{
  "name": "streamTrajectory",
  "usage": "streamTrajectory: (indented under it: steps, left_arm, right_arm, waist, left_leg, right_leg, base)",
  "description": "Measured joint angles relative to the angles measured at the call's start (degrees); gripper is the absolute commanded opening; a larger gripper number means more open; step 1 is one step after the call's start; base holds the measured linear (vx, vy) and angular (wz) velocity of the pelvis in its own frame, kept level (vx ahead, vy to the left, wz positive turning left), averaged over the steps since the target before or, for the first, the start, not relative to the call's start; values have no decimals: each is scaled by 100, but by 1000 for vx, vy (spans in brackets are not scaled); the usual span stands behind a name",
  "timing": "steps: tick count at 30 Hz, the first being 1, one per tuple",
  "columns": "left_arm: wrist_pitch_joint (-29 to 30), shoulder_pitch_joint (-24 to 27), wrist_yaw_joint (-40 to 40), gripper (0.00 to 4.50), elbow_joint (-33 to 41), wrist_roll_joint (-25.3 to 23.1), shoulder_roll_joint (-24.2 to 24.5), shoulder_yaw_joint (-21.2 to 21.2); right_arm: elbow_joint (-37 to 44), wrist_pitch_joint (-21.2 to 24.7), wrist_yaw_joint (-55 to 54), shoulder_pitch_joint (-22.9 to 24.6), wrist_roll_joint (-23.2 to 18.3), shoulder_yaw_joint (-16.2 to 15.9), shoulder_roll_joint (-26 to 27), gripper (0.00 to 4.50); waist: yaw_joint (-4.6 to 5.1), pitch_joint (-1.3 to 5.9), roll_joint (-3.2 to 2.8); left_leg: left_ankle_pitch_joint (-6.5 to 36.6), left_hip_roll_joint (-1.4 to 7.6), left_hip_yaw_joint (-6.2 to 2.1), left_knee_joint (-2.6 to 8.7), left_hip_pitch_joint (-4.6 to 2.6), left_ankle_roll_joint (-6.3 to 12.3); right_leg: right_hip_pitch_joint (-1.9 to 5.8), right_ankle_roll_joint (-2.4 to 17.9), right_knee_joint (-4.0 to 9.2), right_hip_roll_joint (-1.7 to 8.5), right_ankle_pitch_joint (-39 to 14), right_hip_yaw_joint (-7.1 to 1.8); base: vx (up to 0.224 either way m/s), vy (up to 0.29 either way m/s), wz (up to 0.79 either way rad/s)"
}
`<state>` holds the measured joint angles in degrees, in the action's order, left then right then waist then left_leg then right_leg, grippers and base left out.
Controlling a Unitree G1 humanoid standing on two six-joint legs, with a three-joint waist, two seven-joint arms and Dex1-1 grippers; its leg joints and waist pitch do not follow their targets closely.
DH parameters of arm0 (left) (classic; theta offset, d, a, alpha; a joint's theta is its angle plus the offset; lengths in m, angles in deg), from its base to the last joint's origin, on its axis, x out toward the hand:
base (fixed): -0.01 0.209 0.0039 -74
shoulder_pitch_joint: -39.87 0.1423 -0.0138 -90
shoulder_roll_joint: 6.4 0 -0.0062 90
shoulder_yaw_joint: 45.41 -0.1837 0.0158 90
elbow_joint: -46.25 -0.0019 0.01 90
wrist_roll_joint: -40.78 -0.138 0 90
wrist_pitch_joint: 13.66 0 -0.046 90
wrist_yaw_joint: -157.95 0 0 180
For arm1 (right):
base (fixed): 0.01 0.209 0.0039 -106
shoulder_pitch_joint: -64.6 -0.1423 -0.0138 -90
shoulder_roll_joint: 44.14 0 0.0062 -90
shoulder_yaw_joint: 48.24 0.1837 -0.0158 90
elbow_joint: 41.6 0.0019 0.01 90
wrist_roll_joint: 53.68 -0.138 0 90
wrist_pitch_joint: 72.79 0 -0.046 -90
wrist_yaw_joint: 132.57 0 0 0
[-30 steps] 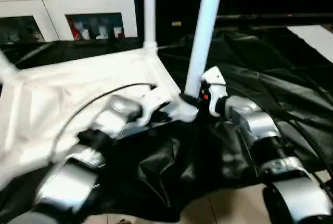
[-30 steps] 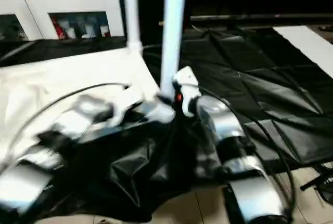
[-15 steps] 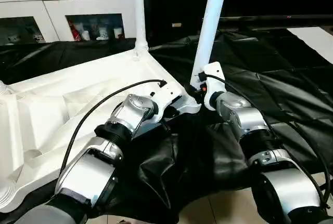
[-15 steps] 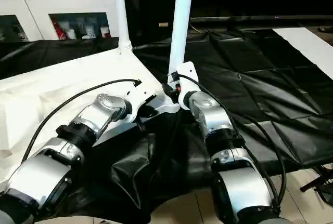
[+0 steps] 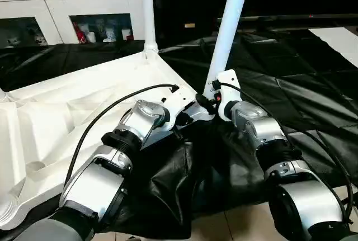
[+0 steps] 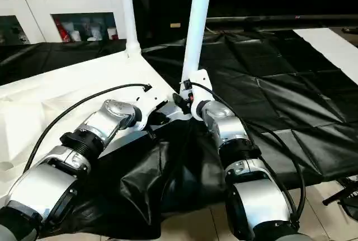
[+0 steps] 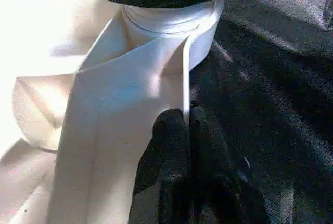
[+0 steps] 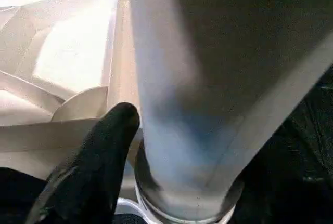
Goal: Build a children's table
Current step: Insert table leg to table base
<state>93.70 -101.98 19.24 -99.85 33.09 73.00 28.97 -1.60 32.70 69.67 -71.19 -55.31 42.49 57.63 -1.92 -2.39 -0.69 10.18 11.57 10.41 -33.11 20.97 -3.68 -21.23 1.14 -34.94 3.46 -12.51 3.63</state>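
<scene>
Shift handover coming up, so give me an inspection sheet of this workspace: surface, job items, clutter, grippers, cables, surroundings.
Surface: black sheet spread over a table, creased.
Job's things: tabletop lying underside up; near leg leaning in its corner socket; far leg standing upright in its socket.
Clutter: nothing seen.
Grippers: left gripper pinched shut on the tabletop's edge rib; right gripper at the near leg's base, one finger beside it.
Cables: black cable looping over the left forearm.
Surroundings: white cabinet with glass doors behind.
</scene>
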Motion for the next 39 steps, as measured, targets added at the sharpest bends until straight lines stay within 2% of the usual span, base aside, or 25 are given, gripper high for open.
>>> streamTrajectory:
  steps: [3,6,11,19,30,39]
  left_arm:
    - [-29,0,5,0,1,0,6,7]
    - [-44,-2,7,0,3,1,10,19]
    - [-135,-2,58,0,9,1,39,21]
    - [-228,34,300,0,166,11,114,18]
    - [-344,403,760,0,767,16,346,-55]
    - [-479,746,1304,0,1407,82,639,-134]
  right_arm:
    - [-23,-83,59,-2,3,-2,4,361]
    - [-60,-185,92,-2,7,-2,4,400]
    - [-7,-257,271,4,6,-9,-32,400]
    - [274,-316,753,137,7,-114,-259,400]
    - [725,-300,1473,543,22,-365,-623,400]
    - [1090,-234,2096,777,28,-619,-971,400]
  waist:
    - [3,0,0]
    - [2,-1,0]
    - [-2,-6,-2]
    - [-28,-28,-14]
    - [-65,-39,-14]
    - [-129,-73,-8]
  left_leg:
    - [0,0,0,1,5,0]
    - [0,0,1,5,10,0]
    - [0,0,3,15,16,0]
    - [-4,3,11,14,62,5]
    - [-11,8,16,11,74,17]
    - [-22,15,24,-6,113,35]
  right_leg:
    - [-7,0,0,0,0,0]
    - [-14,0,0,0,0,0]
    - [-23,0,1,0,0,0]
    - [-69,0,0,0,0,2]
    - [-77,0,1,0,-2,4]
    - [-109,0,-12,-1,-2,5]
  base:
    - [0,0,0]
    - [0,0,0]
    - [0,0,0]
    - [0,0,0]
    - [0,0,0]
    - [0,0,0]
